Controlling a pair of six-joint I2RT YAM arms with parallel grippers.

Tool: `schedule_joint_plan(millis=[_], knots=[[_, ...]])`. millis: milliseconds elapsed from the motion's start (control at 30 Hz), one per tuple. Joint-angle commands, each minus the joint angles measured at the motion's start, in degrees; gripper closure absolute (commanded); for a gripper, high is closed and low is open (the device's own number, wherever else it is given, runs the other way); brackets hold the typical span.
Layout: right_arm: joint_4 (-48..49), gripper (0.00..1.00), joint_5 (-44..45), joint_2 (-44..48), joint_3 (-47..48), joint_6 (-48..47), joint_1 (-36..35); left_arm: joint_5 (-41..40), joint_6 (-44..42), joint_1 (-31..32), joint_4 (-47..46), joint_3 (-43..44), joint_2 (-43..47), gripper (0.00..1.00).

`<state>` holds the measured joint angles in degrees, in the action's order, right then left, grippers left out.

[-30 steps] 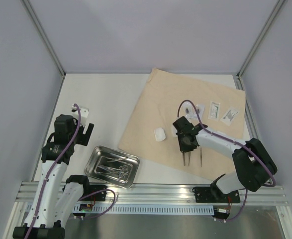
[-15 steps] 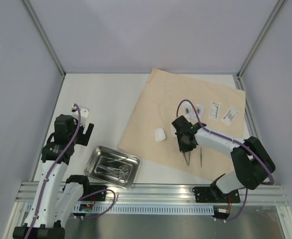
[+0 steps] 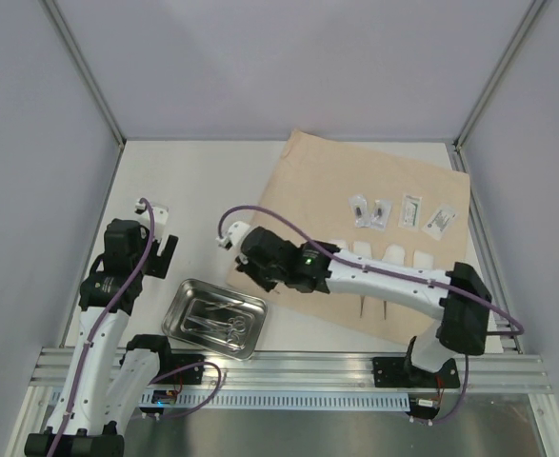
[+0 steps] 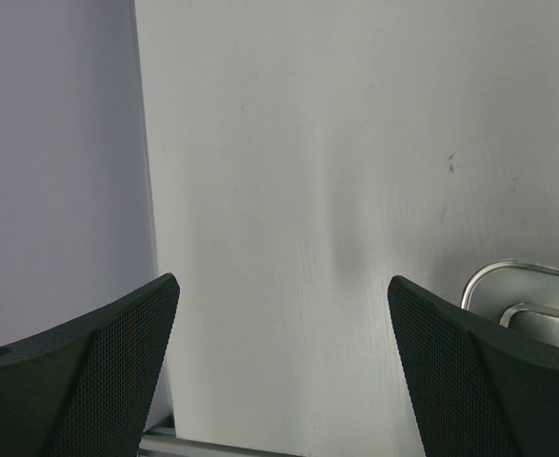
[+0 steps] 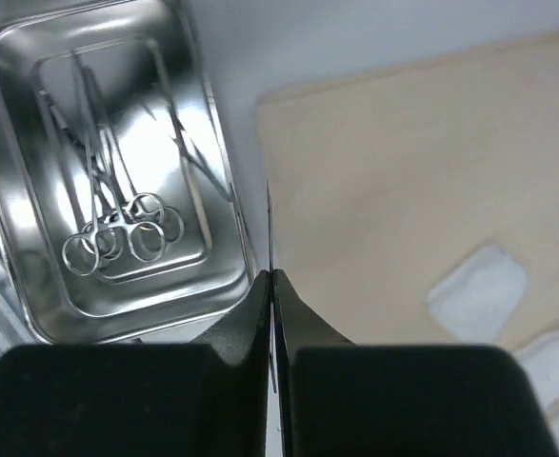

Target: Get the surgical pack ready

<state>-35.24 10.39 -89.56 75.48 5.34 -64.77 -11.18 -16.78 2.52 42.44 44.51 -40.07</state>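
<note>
Swung leftward off the middle of the wrap sheet [image 3: 308, 190] in the last second, the right gripper [image 5: 271, 276] now hangs over that sheet's near-left corner, just beside the steel tray [image 3: 178, 303]. Its fingers are pressed together, and a hair-thin dark line past the tips is too slim to name. Clamps [image 5: 106, 195] lie in the tray, gauze pads [image 3: 391, 253] sit in a row on the sheet with clear packets [image 3: 412, 209] beyond, and the left gripper [image 4: 279, 286] is spread wide above the white table [image 3: 203, 190].
</note>
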Motion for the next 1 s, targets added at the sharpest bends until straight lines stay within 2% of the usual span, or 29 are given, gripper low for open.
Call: schedule_joint_plan(millis=[0,267,633,967], knots=[[2.37,0.99,-4.94,-9.28,5.44,-13.5,-5.09,-3.67,0.69,-0.15,-1.48,-0.39,0.79,0.0],[0.61,1.0,-8.37,-20.56,15.3,-21.6,-9.14,-11.49,1.04,-0.15,-4.47,-1.62,0.88,0.0],[-0.97,1.0,-5.91,-28.92,18.65,-27.49,-10.64,-11.67,1.04,-0.15,-4.64,-1.71,0.61,0.0],[-1.41,0.99,-5.65,-34.62,23.65,-26.09,-10.73,-11.41,1.04,-0.15,-4.47,-1.71,0.61,0.0]])
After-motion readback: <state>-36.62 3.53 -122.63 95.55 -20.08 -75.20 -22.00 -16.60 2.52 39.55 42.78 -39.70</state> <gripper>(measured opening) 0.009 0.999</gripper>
